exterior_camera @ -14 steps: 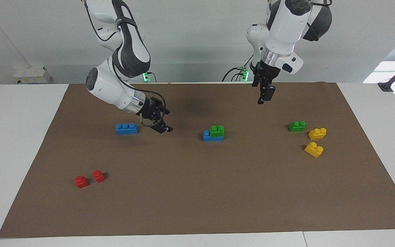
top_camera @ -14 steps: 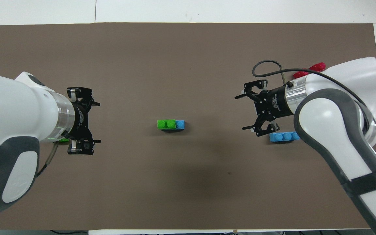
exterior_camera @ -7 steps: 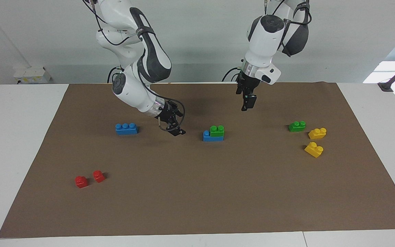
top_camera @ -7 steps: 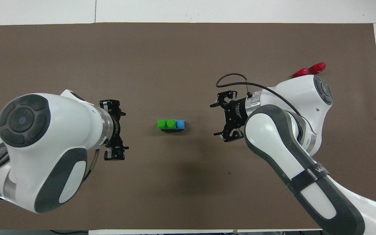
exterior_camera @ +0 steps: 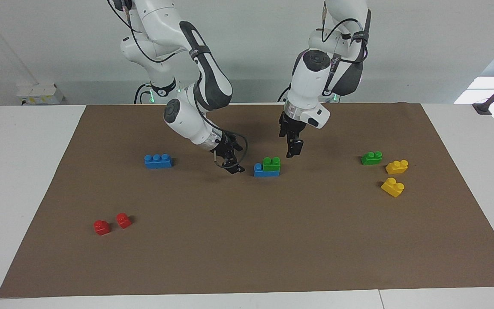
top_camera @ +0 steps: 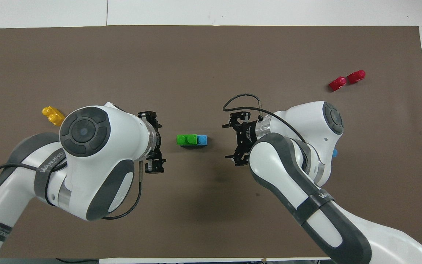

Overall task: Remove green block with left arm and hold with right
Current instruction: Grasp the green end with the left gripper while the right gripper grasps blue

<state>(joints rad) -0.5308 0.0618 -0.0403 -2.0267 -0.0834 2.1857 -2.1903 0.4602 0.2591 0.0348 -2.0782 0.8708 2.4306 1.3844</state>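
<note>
The green block (exterior_camera: 271,163) sits pressed by its studs on a blue brick (exterior_camera: 260,171) at the middle of the brown mat (exterior_camera: 247,240) on the bench. Both claws stand wide and empty, one at each end of this pair: the left claw (exterior_camera: 292,148) beside the green block to pull it off, the right claw (exterior_camera: 231,165) beside the blue brick, probably to steady it. The bricks are smooth, glossy plastic.

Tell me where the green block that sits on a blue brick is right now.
The green block sits on a blue brick mid-mat, between the open left gripper and the open right gripper; neither touches it.
</note>
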